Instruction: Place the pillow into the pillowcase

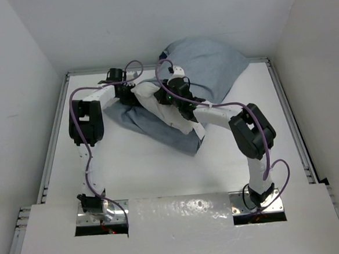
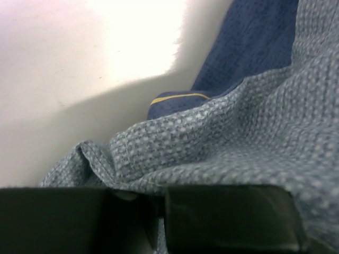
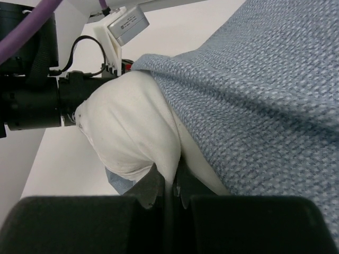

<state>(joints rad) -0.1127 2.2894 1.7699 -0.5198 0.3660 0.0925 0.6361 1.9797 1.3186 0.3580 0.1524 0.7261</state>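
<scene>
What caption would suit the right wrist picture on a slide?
The right gripper pinches a fold of the white pillow, with the grey-blue pillowcase draped over it.

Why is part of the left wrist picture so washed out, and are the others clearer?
Left wrist: glare bleaches the table beyond the pillowcase, with shadow beneath; left fingers dark and blurred. Right wrist: evenly lit, pillow sharp, right fingers soft. Top: even light.

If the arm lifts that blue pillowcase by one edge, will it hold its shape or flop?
Probably flops: the pillowcase lies in folds and drapes over the pillow. Its coarse weave looks grippy, not slippery. Likely light: thin cloth bunches at the left fingers.
</scene>
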